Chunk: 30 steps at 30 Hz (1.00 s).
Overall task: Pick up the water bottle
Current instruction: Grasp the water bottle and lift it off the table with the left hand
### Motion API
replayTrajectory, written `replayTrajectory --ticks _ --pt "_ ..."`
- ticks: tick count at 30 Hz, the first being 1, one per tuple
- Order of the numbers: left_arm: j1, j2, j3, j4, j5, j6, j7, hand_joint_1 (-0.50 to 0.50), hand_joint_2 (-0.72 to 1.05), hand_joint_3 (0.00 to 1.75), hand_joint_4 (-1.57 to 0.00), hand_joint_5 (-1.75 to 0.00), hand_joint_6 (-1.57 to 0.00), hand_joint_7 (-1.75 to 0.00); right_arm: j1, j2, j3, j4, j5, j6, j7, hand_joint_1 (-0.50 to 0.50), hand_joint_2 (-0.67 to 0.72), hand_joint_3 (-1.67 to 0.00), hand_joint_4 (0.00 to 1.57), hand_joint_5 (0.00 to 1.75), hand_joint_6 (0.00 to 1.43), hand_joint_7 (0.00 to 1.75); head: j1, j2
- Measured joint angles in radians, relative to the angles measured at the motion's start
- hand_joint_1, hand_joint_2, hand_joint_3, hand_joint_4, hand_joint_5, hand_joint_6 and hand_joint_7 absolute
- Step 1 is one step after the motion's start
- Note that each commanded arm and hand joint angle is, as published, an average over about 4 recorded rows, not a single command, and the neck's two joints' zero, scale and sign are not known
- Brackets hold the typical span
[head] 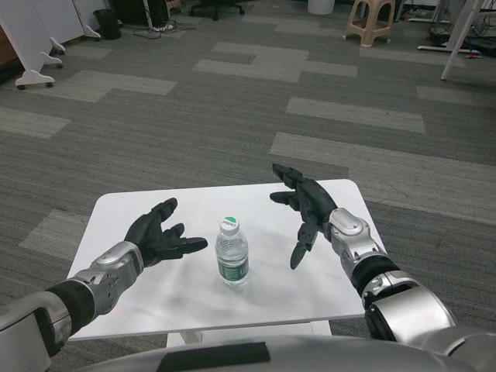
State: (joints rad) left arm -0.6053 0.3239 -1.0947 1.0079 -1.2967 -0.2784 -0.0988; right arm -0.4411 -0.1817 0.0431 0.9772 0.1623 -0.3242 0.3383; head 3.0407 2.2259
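No grasp is made yet. The water bottle [232, 253] stands upright on the desk [155, 302], between your left hand [159, 233] and right hand [304, 209]. Both are spread, empty, near but apart. Closing and lifting remain.

You see a white table [155, 298] on a floor [232, 116] of dark grey carpet with a fine ribbed pattern, broken by pale grey rectangular patches. The bottle [232, 253] is clear, with a white cap carrying a green mark on top and a green label band with small white print. Your left hand [160, 235] and right hand [304, 208] are black; both forearms are silver with black sections. At the far edge you have a beige stool [370, 20] and a black bin [108, 23].
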Motion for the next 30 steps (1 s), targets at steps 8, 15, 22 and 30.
replayTrajectory --ticks 8,15,22,30 --pt "-0.021 -0.002 -0.089 0.062 0.104 -0.017 0.002 0.5 -0.33 0.09 0.0 -0.1 0.0 0.0 0.001 0.0 -0.006 -0.001 0.0 0.0 0.0 -0.21 0.72 -0.08 0.0 0.68 0.0 0.0 0.002 -0.004" --pt "-0.026 -0.019 -0.151 0.068 0.115 -0.025 0.002 0.5 -0.46 0.09 0.0 -0.1 0.0 0.0 0.003 0.001 -0.007 -0.001 0.0 0.0 0.0 -0.21 0.72 -0.08 0.0 0.68 0.0 0.0 0.005 -0.006" --pt "-0.042 -0.043 -0.215 0.057 0.116 -0.026 0.001 0.5 -0.46 0.09 0.0 -0.1 0.0 0.0 0.003 0.002 -0.007 0.0 0.0 0.0 0.0 -0.21 0.72 -0.08 0.0 0.68 0.0 0.0 0.006 -0.006" --pt "-0.06 -0.097 -0.218 0.051 0.116 -0.028 0.018 0.5 -0.46 0.09 0.0 -0.1 0.0 0.0 0.007 0.011 -0.007 0.001 0.0 -0.001 0.0 -0.21 0.72 -0.08 0.0 0.68 0.0 0.0 0.008 -0.001"
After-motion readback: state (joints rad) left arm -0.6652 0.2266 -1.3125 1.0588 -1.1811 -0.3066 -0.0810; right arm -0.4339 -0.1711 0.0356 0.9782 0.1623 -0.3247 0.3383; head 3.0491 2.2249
